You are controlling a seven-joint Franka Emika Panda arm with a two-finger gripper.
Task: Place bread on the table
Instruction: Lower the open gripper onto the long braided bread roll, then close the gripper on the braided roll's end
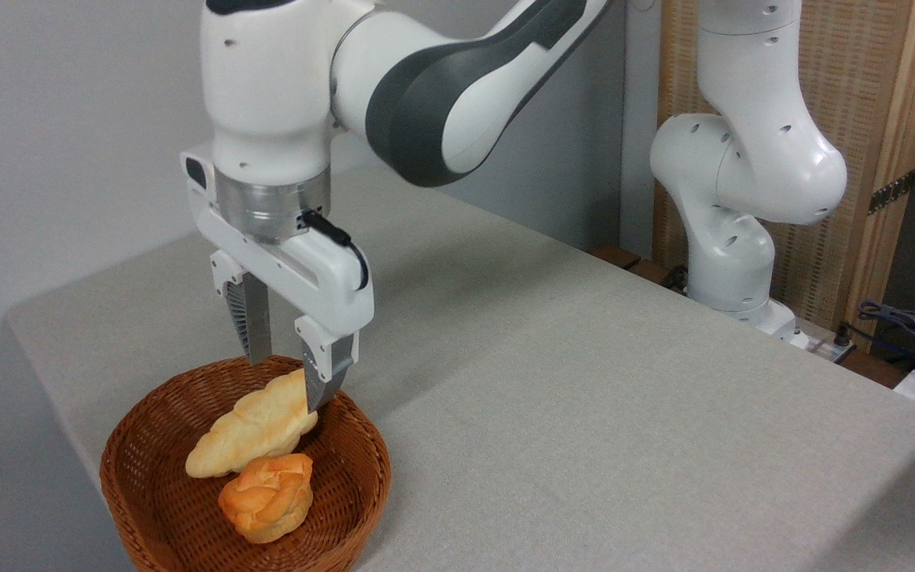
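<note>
Your long pale-golden braided loaf [251,433] lies slanted inside the round brown wicker basket [148,445], leaning on the inner wall behind the small orange-brown knotted bun [267,496], so its upper end sits raised. The white two-finger gripper [289,380] hangs there with jaws apart, holding nothing, straddling that end. The grey-beige cloth table [584,413] offers room.

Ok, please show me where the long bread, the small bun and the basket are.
bread [247,433], fixed camera, middle of the pale loaf.
bun [268,496], fixed camera, top of its knotted crust.
basket [120,457], fixed camera, left inner wall below the rim.
</note>
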